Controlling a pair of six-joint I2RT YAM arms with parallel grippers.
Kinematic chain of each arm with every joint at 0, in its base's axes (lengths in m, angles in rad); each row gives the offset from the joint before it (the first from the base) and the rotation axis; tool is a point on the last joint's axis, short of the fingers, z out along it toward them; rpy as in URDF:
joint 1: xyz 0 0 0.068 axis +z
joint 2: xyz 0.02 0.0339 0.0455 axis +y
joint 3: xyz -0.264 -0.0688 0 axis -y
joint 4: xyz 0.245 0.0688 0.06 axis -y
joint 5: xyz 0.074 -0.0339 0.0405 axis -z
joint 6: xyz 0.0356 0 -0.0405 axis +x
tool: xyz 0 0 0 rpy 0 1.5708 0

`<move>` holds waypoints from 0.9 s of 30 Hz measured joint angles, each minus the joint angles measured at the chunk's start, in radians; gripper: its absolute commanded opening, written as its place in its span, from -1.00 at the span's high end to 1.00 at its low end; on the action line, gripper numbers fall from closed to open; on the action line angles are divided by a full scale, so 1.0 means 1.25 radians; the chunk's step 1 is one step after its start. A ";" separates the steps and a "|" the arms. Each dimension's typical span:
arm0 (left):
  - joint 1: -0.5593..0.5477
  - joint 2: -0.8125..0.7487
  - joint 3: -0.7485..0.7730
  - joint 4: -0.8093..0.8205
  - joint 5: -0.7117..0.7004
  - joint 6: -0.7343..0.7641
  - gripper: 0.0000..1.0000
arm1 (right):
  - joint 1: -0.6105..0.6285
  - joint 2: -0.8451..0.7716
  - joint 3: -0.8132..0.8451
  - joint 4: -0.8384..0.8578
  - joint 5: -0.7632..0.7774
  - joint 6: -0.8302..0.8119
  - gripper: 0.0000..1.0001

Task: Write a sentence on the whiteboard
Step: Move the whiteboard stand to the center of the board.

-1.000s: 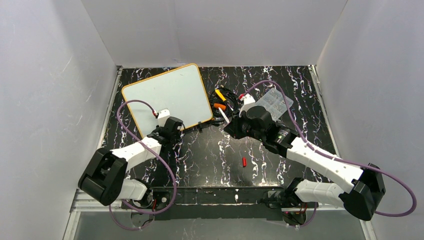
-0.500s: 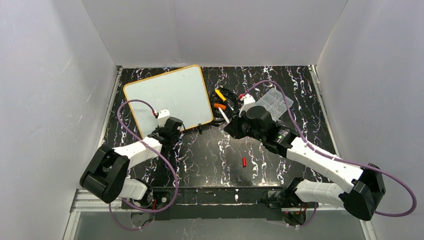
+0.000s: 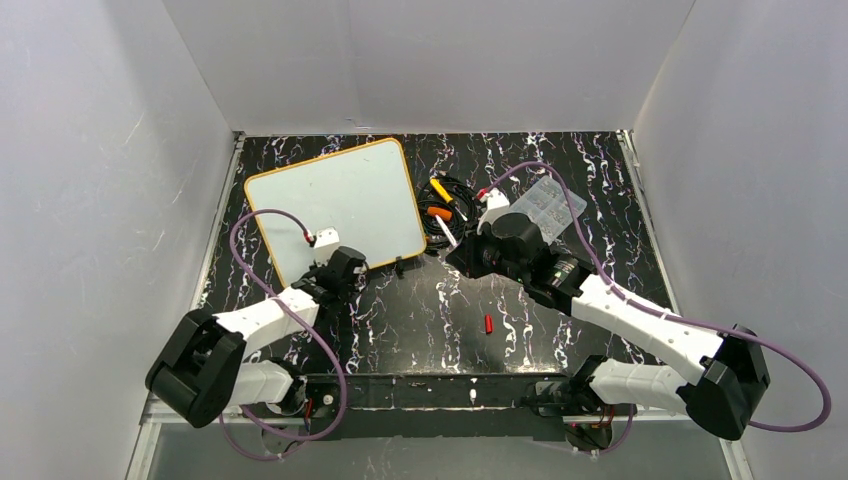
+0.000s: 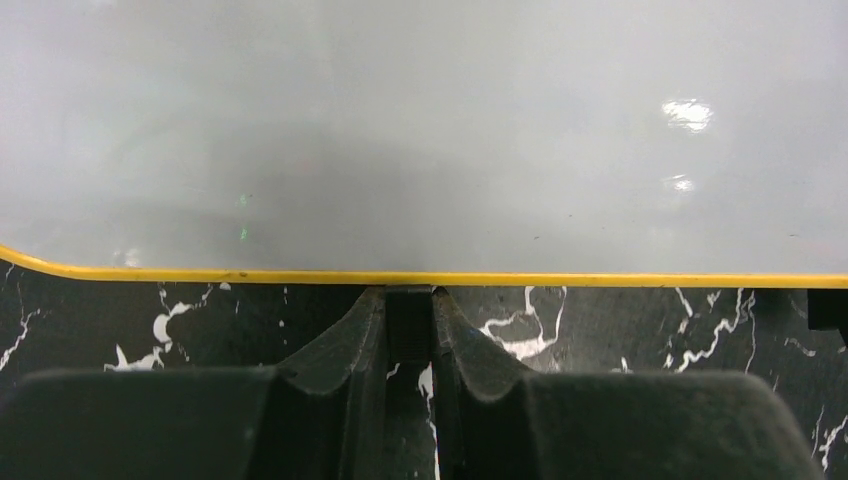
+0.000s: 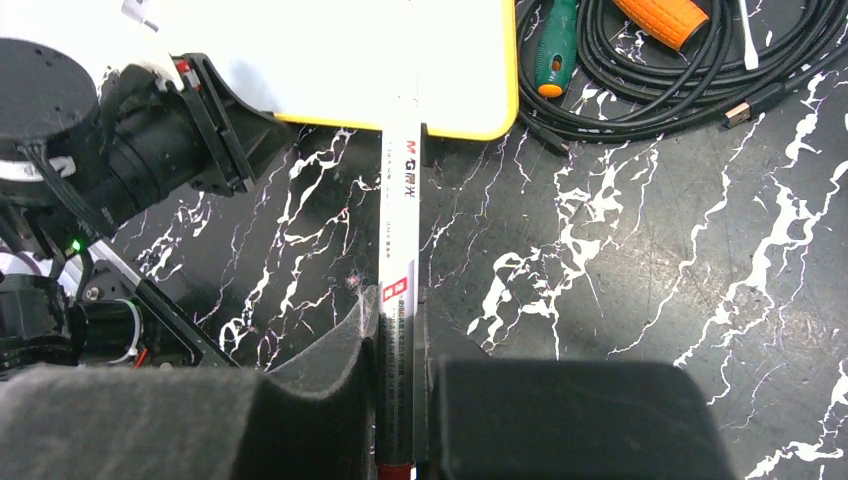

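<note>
I have a left arm (image 3: 262, 313) and a right arm (image 3: 640, 322), both smooth white shells linked by bulky black joint housings (image 3: 197, 365). The largest housings sit at seven and four o'clock in the overhead view. A purple cable (image 3: 234, 240) loops along each arm. My fingers (image 4: 335, 390) are matte black wedges. A small green light (image 5: 75, 243) glows on my left arm.

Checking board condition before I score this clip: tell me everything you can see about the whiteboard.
The whiteboard is a flat, glossy white rectangle with a thin orange-yellow rim and rounded corners, lying skewed on the far left of the black marbled table. No writing shows, only glare. The left gripper sits closed at its near rim; a grip is unclear. The tip of the marker overlaps its near right corner in the right wrist view; contact unclear.
</note>
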 measured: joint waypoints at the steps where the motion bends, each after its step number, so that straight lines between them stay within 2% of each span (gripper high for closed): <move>1: -0.012 -0.005 -0.001 -0.011 -0.007 -0.005 1.00 | 0.000 -0.001 0.000 0.001 0.000 0.002 0.97; 11: -0.124 -0.047 -0.007 -0.107 -0.056 -0.070 1.00 | 0.000 -0.026 -0.026 0.012 0.000 0.012 0.97; 27: -0.235 -0.005 0.049 -0.179 -0.077 -0.140 1.00 | 0.000 -0.031 -0.031 0.014 0.001 0.014 0.97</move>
